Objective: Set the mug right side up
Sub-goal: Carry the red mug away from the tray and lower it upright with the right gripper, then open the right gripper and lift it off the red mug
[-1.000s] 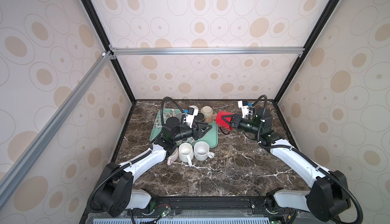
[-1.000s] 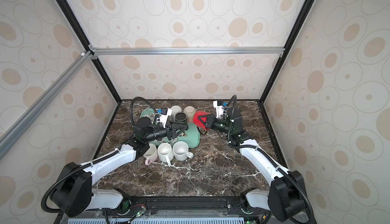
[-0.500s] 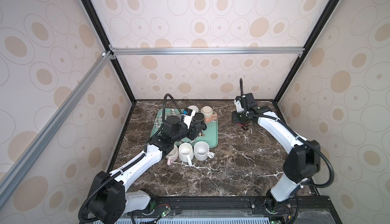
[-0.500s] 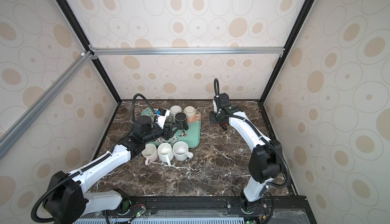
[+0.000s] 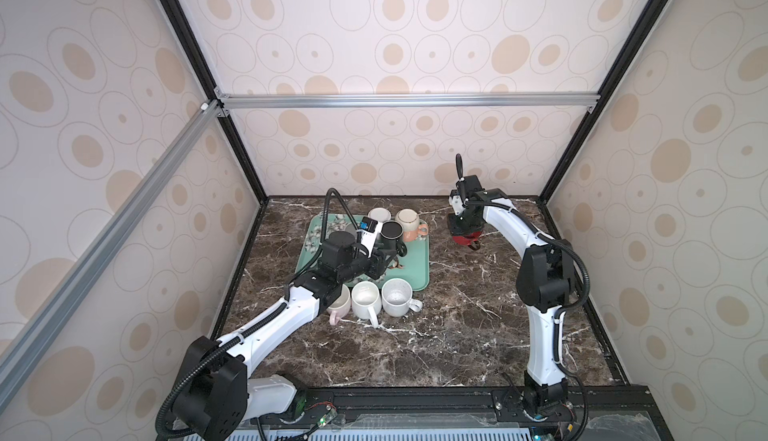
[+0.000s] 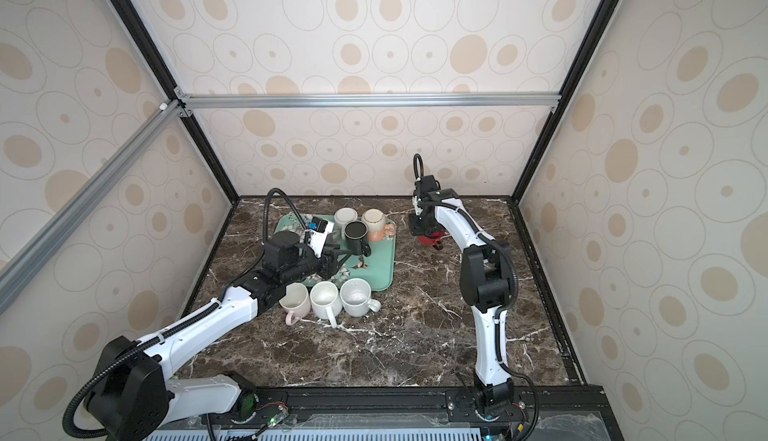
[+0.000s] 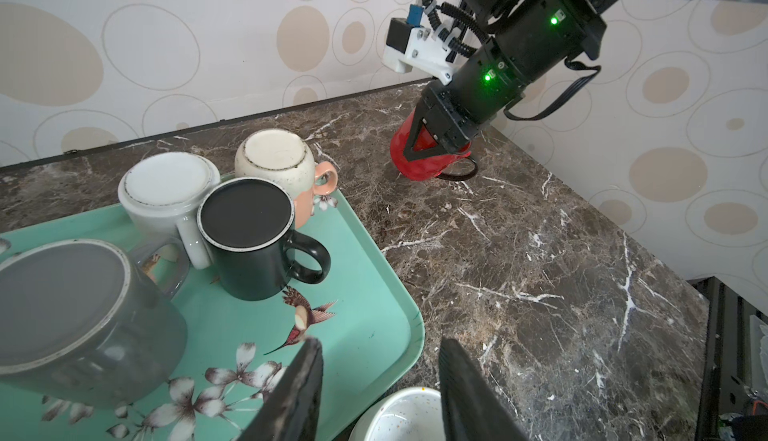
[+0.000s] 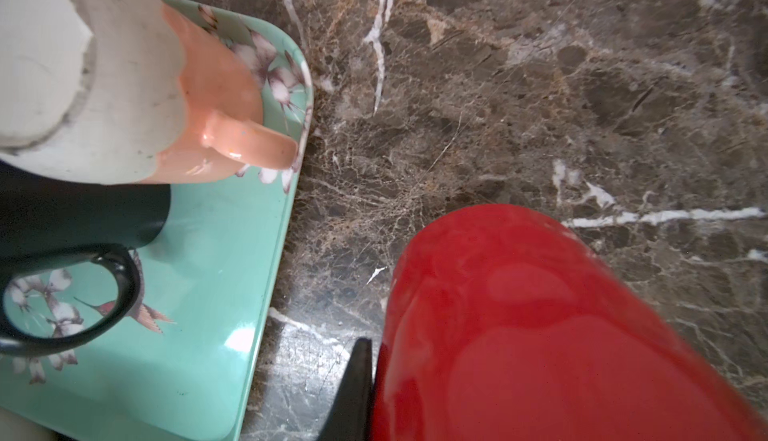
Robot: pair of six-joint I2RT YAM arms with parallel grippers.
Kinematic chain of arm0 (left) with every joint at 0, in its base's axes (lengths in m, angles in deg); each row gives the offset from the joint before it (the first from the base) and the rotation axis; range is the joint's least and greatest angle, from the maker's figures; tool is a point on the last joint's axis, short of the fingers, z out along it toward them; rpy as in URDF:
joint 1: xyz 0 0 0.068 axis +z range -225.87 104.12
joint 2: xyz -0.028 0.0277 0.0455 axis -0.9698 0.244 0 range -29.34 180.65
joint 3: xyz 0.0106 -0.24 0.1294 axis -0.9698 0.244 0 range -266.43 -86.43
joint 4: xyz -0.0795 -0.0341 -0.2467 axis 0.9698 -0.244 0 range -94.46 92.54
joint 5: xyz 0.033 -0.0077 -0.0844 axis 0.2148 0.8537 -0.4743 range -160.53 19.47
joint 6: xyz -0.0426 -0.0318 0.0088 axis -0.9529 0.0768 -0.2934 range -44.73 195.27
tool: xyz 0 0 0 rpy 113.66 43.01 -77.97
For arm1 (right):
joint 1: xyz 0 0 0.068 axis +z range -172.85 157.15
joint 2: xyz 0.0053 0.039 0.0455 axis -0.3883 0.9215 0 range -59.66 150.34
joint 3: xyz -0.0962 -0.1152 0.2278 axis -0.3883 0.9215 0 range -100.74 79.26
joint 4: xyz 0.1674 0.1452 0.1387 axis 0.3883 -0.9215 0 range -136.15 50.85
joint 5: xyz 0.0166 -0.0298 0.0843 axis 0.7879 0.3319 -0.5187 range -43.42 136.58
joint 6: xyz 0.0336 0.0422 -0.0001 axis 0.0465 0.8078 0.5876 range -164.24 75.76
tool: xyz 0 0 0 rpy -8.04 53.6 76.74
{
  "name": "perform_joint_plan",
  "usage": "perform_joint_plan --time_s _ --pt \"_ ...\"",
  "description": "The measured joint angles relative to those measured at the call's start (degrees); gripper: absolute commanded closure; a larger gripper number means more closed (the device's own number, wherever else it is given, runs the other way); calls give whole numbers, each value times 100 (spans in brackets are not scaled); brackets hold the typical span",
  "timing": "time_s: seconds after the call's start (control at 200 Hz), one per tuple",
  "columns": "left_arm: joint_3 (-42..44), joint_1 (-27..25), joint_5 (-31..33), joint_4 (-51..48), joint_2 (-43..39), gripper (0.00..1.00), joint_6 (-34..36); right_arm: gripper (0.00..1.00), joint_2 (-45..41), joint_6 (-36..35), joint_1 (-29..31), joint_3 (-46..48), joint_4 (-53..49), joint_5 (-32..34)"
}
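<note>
1. right gripper (image 5: 464, 232) points down at a slant and is clamped on the red mug (image 7: 428, 162). One black finger (image 8: 353, 393) lies flat against the mug's outer wall.
2. red mug is off the teal tray (image 7: 365, 335), to its right, toward the back of the marble table (image 5: 457, 335).
3. It's slightly tilted, with the handle low on its front side. The lower edge looks to be at the marble in the left wrist view, but I can't confirm contact.
4. The gripper covers its top end, so I can't tell which end is up.
5. left gripper (image 7: 382, 401) has jaws apart with nothing between them. It hovers over the tray, just short of the black mug (image 7: 249, 243).
6. Four mugs sit base-up on the tray: the black mug, the upturned white mug (image 7: 166, 194), the cream-and-peach mug (image 7: 282, 164) and the grey mug (image 7: 75, 318). The back three are bunched together and the grey one is nearest the left wrist.
7. A row of three stands open side up on the table at the tray's front edge: pale pink mug (image 5: 341, 304), middle white mug (image 5: 365, 298) and speckled mug (image 5: 397, 293).
</note>
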Motion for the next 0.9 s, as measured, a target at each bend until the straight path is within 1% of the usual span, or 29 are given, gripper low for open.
perform_joint_plan --time_s 0.15,0.315,0.47,0.52,0.68,0.9 --pt "61 11 -20 39 61 54 -4 96 391 -37 -68 -343 -190 -98" --pt "61 17 -17 76 94 54 -2 95 741 -70 -92 -713 -339 -164" --pt "61 22 -11 72 98 54 0 94 863 -92 -92 -754 -409 -216" --pt "61 22 4 70 111 54 2 92 887 -98 -92 -754 -428 -229" --pt "57 22 116 -15 201 54 4 79 894 -107 -92 -815 -448 -245" --pt "-50 37 271 -142 389 53 4 67 894 -142 -90 -898 -400 -278"
